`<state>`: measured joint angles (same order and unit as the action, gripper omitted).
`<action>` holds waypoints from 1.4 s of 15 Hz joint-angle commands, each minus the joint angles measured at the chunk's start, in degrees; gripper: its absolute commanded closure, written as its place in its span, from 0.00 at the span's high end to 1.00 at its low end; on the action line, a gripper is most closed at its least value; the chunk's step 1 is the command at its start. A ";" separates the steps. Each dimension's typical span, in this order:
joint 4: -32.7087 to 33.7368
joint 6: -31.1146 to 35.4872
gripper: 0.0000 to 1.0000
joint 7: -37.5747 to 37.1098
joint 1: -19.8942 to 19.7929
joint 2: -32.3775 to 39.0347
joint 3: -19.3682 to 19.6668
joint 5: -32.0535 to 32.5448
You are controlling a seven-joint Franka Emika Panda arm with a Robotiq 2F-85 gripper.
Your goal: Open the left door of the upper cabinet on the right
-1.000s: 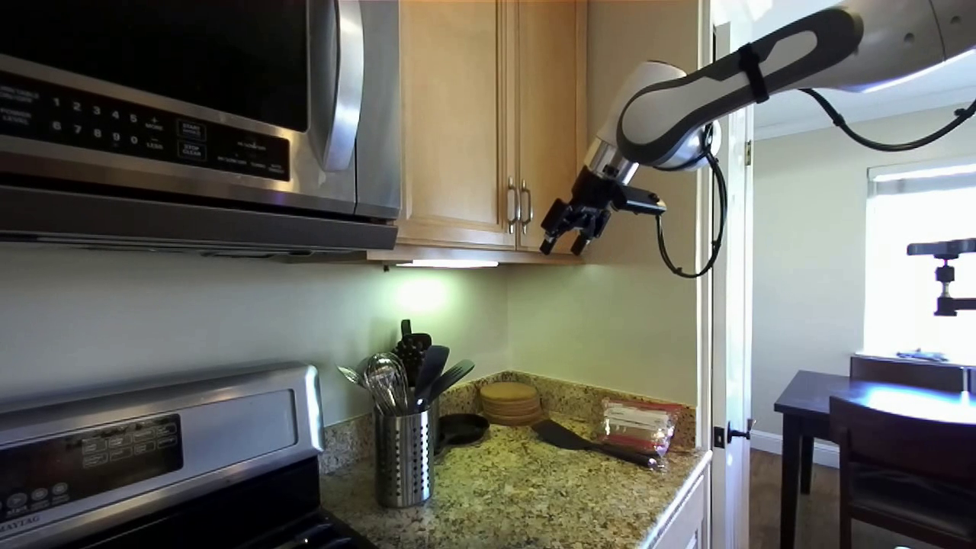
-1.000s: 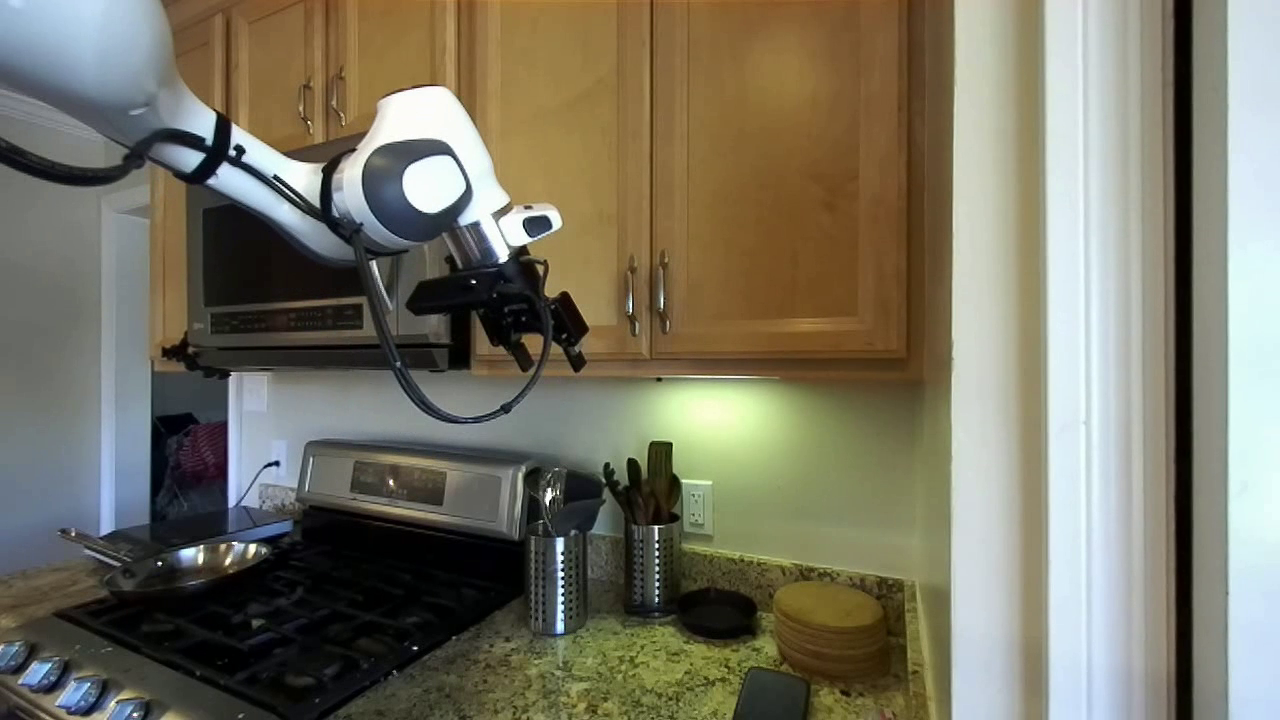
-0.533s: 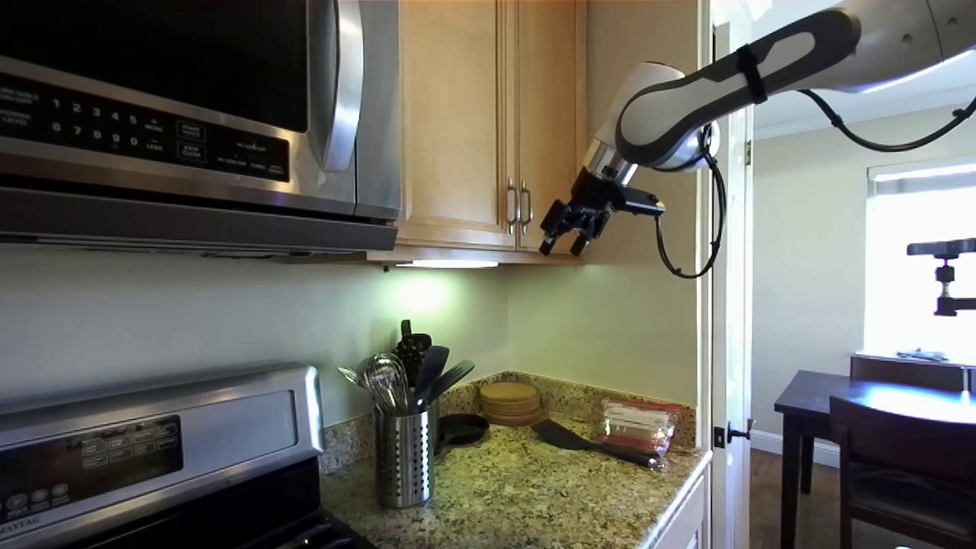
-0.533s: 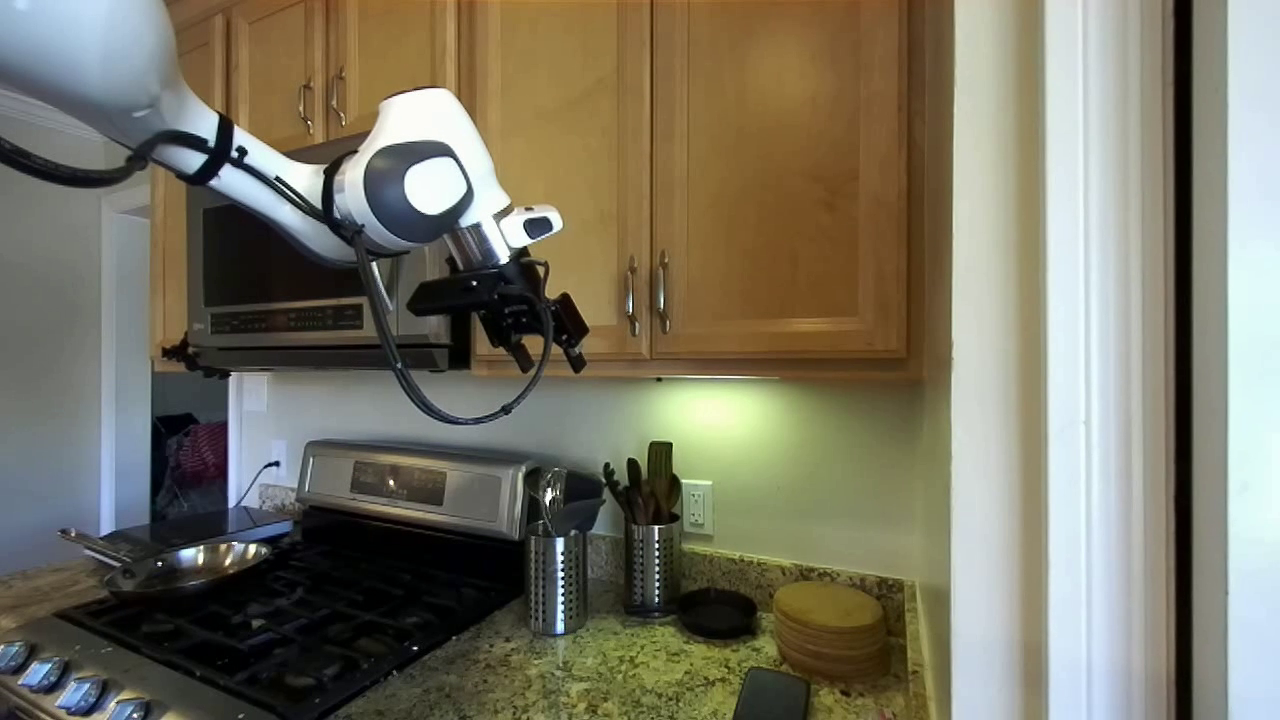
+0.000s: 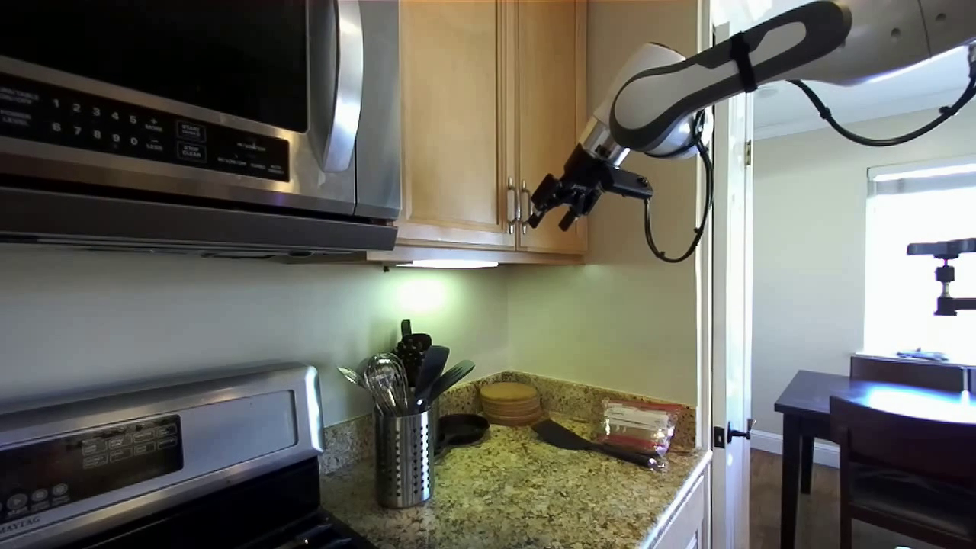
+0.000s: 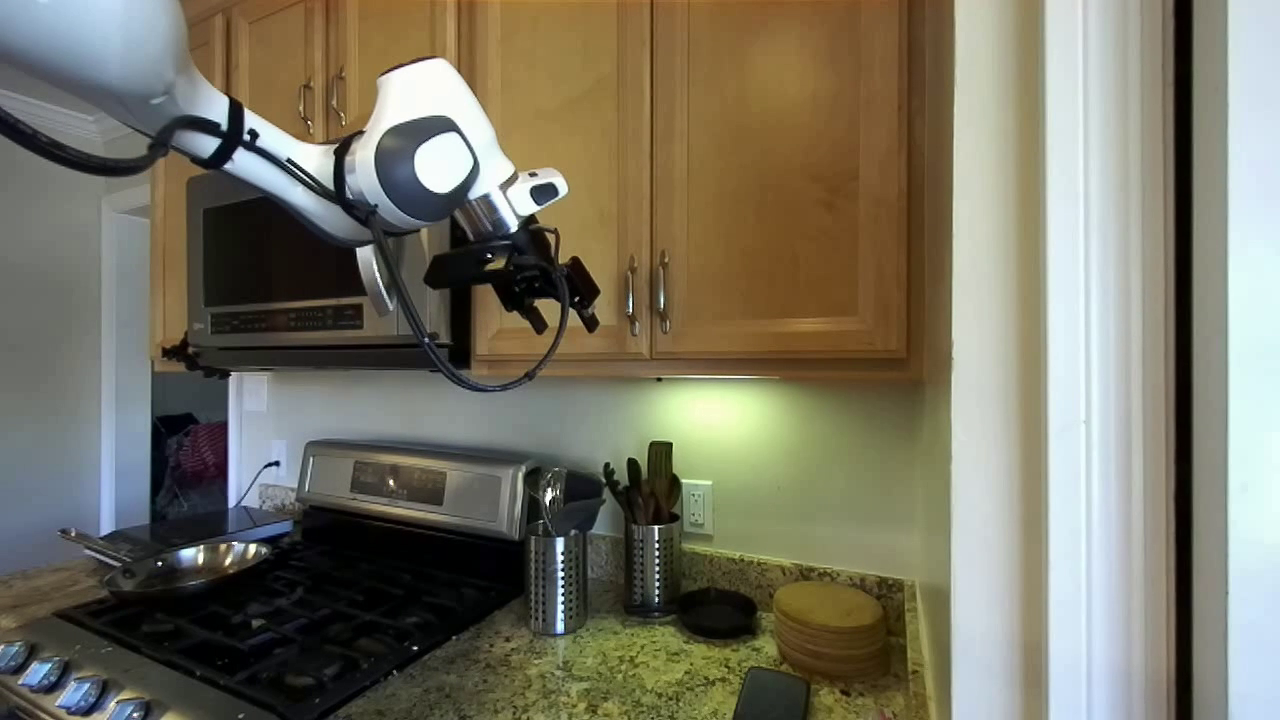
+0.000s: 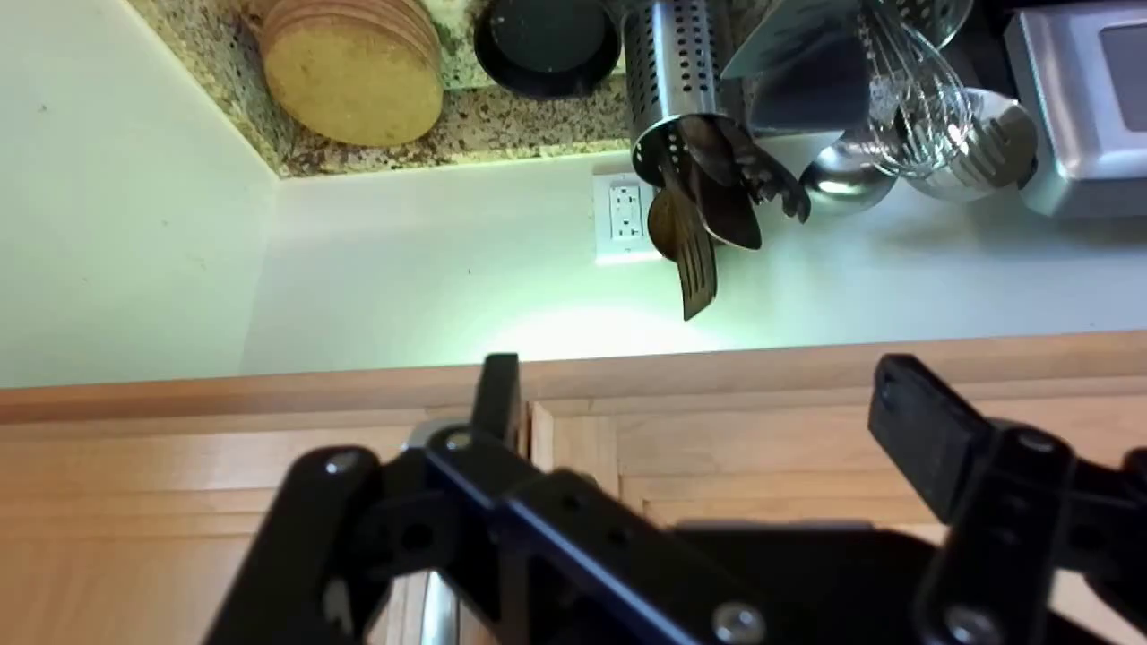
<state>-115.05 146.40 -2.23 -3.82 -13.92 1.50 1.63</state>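
The upper cabinet [image 6: 780, 367] is light maple with two shut panelled doors. Its left door [image 6: 560, 150] has a small silver handle [image 6: 631, 296] at lower right; both also show in an exterior view, the door [image 5: 457, 122] and the handle [image 5: 512, 206]. My gripper [image 6: 564, 322] is open and empty, fingers pointing down toward the cabinet, in front of the left door and left of its handle. It also shows in an exterior view [image 5: 549, 223]. In the wrist view, my open fingers [image 7: 699, 385] span the left door's lower edge [image 7: 762, 448]; its handle is hidden behind the gripper.
The right door [image 6: 780, 180] has its own handle [image 6: 662, 292] close beside. A stainless-steel microwave [image 5: 377, 114] hangs left of the cabinet. Below, the granite counter [image 5: 503, 503] holds utensil holders [image 6: 557, 585], a small black pan [image 6: 717, 612] and round boards [image 6: 830, 635].
My gripper has risen and shifted slightly toward the handles, with little motion before the last half second. The fingers stay open. Both cabinet doors remain shut.
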 commanded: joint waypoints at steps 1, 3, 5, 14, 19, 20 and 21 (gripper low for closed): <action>4.54 2.51 1.00 1.85 0.96 3.18 0.97 -2.18; 6.08 2.24 1.00 2.08 1.14 3.15 0.73 -2.45; 7.70 2.25 1.00 2.48 1.25 3.88 0.91 -2.88; 14.81 2.50 0.82 8.22 1.34 9.57 1.61 -8.16; 17.84 2.36 0.58 12.15 0.73 12.99 1.56 -9.84; 18.38 2.73 0.53 12.95 0.53 13.68 1.65 -10.13; 18.81 2.78 0.51 13.46 0.33 14.21 1.70 -10.04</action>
<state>-98.42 147.77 8.08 -3.51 -1.79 2.31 -6.87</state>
